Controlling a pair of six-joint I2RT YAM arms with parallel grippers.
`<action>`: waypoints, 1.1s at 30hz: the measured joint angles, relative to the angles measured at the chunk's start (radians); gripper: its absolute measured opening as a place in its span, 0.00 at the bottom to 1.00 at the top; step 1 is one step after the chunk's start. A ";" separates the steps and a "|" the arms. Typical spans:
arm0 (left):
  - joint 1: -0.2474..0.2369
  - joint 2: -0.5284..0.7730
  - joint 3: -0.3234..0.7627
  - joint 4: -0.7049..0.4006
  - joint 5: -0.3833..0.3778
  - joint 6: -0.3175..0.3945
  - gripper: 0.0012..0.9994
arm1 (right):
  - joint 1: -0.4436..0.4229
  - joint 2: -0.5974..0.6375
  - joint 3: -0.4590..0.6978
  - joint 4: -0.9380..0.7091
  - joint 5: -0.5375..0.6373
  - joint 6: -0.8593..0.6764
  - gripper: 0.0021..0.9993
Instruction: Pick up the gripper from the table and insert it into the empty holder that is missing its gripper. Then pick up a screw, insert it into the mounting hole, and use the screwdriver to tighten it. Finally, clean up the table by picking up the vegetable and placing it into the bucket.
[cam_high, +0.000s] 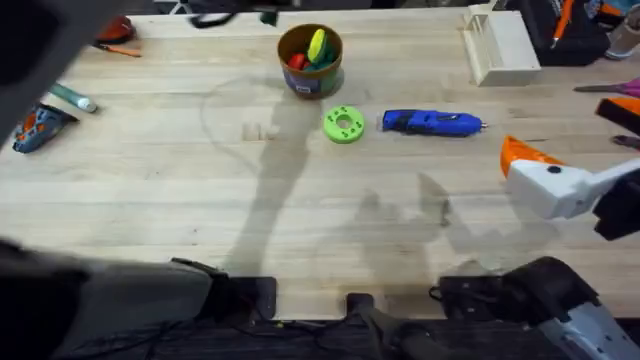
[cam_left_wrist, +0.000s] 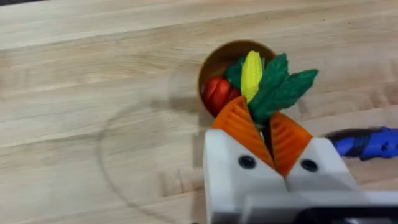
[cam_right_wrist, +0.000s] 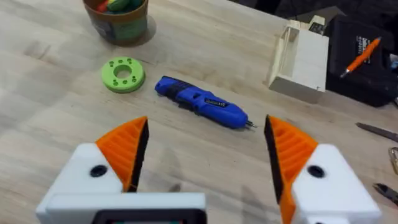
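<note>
Cleanup almost done: left gripper (cam_left_wrist: 273, 134) fingers pinch the vegetable (cam_left_wrist: 281, 84) over the bucket (cam_left_wrist: 214, 59).
Right gripper (cam_right_wrist: 205, 152) fingers are spread wide; screwdriver (cam_high: 432, 122) lies on the tabletop (cam_high: 150, 200), right of middle.

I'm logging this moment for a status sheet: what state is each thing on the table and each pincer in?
Bucket: upright, holding toy vegetables.
Vegetable: held in the left pincer, not yet in the bucket.
Screwdriver: lying flat on the table, unheld.
Green ring disc: flat, between bucket and screwdriver.
White box: at the table's far edge.
Left pincer: shut on the vegetable, above the bucket.
Right pincer: open, empty.
</note>
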 joint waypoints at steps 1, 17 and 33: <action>-0.006 0.029 0.001 0.011 -0.001 -0.007 0.02 | 0.000 0.000 0.000 0.000 0.000 0.000 0.99; -0.010 0.323 0.003 0.180 -0.018 -0.029 0.02 | 0.000 0.000 0.000 0.000 0.000 0.000 0.99; -0.010 0.325 0.010 0.170 -0.024 -0.036 0.98 | 0.000 0.000 0.000 0.000 0.000 0.000 0.99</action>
